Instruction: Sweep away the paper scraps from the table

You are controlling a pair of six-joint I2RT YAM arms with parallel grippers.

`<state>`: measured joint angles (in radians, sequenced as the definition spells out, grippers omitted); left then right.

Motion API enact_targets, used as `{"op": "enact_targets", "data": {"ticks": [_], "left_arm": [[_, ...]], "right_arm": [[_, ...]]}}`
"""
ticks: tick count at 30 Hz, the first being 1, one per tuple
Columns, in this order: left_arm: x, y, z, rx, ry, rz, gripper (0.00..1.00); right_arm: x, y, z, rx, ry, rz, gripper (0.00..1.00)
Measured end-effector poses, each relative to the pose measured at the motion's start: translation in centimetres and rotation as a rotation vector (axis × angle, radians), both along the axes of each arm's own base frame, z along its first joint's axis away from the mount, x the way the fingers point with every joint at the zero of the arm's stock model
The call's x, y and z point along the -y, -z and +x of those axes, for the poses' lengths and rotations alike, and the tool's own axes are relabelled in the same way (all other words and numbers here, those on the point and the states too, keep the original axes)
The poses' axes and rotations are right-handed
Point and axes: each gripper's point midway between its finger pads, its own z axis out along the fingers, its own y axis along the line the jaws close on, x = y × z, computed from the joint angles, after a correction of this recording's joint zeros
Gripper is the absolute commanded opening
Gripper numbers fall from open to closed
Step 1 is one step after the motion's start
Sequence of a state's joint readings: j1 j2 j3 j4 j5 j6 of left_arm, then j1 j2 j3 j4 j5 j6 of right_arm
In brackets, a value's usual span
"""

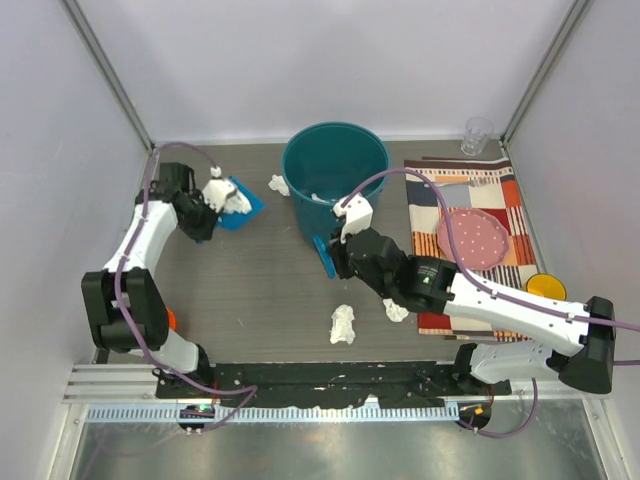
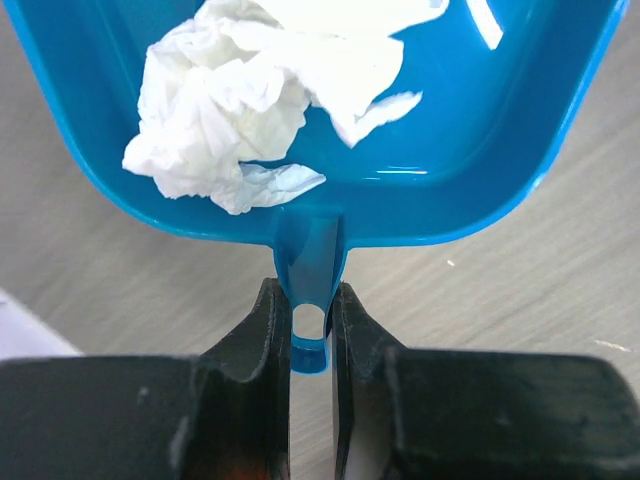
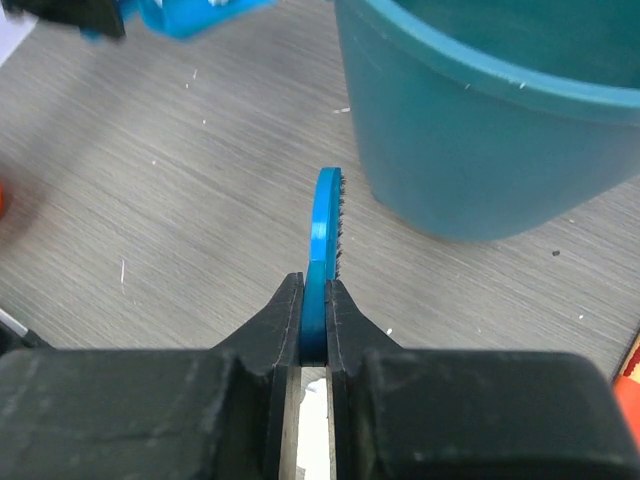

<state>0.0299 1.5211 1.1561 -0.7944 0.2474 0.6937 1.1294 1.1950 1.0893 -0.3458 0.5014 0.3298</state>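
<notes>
- Chiefly, paper scraps (image 1: pixel 342 323): crumpled white wads on the table (image 1: pixel 250 285). One lies well toward the arm bases from the teal bin (image 1: pixel 300 205), another near it is half under the right arm, and one sits just left of the bin's rim.
- Further scraps form a creased heap in the blue dustpan (image 2: pixel 480 150), left of the bin. The left wrist view shows their folds; the top view gives only a white lump.
- Dustpan make: glossy moulded plastic, rounded corners, short tab handle with a hole.
- On that tab, the left gripper (image 2: pixel 310 300) has its black fingers clamped.
- Just in front of the bin's wall, the brush (image 3: pixel 325 215): thin blue plastic with a curved back and dark bristles along one edge, seen edge-on.
- At the brush's lower end, the right gripper (image 3: pixel 315 295) has its jaws pinched on it.
- Bin: round, smooth, tapering. The top view looks inside, where a pale patch shows; what it is cannot be told.
- Table surface: grey wood-grain, flecked with tiny white crumbs in the right wrist view.
- Right of the bin: a striped patchwork placemat (image 1: pixel 430 215) bearing a pink dotted plate (image 1: pixel 472 238), with a clear glass (image 1: pixel 477 135) beyond.
</notes>
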Motion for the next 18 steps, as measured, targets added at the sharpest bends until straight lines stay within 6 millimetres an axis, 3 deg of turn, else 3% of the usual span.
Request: {"op": "enact_targets", "data": {"ticks": [7, 14, 16, 18], "left_arm": [[-0.6, -7.1, 5.7, 0.133, -0.069, -0.040, 0.00], [0.3, -14.7, 9.7, 0.261, -0.120, -0.093, 0.00], [1.3, -17.1, 10.3, 0.308, -0.119, -0.081, 0.00], [3.5, -19.0, 10.4, 0.352, -0.089, -0.064, 0.00]], "right_arm": [[0.1, 2.5, -1.2, -0.044, -0.071, -0.057, 0.01], [0.1, 2.8, -1.7, -0.058, -0.095, -0.064, 0.01], [0.3, 2.8, -1.8, -0.058, -0.094, -0.063, 0.01], [0.4, 2.8, -1.8, -0.057, -0.093, -0.062, 0.01]]}}
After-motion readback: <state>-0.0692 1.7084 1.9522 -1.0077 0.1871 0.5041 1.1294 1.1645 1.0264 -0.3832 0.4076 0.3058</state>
